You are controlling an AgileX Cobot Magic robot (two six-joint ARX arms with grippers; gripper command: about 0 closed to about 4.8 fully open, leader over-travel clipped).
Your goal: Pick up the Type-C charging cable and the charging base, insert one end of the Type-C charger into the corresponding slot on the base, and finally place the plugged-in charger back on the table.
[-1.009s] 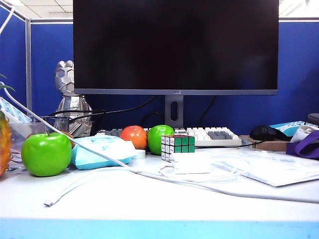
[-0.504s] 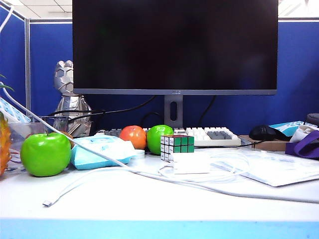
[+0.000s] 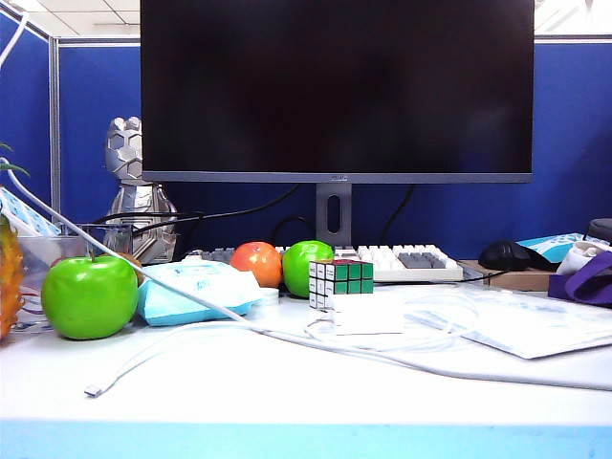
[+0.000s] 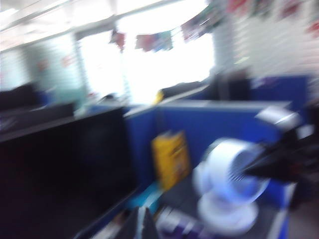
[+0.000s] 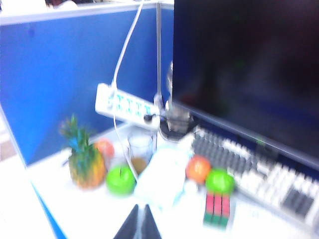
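Observation:
The white charging base (image 3: 368, 314) lies on the table (image 3: 287, 406) in front of the Rubik's cube (image 3: 340, 280). The thin white Type-C charging cable (image 3: 124, 367) loops beside the base and ends in a plug tip (image 3: 93, 390) near the table's front left. Neither gripper shows in the exterior view. In the blurred left wrist view my left gripper (image 4: 143, 226) is shut on nothing and looks past the monitor towards a white fan (image 4: 230, 183). My right gripper (image 5: 140, 223) is shut and empty above the white table, apart from the cube (image 5: 217, 208).
A green apple (image 3: 89, 295), a pale blue wipes pack (image 3: 196, 290), an orange fruit (image 3: 255, 263) and a second green apple (image 3: 304, 266) stand behind the cable. A thicker greyish cord (image 3: 478, 371) crosses the table. The monitor (image 3: 335, 86), the keyboard (image 3: 406, 260) and a plastic bag (image 3: 535, 325) fill the back and right.

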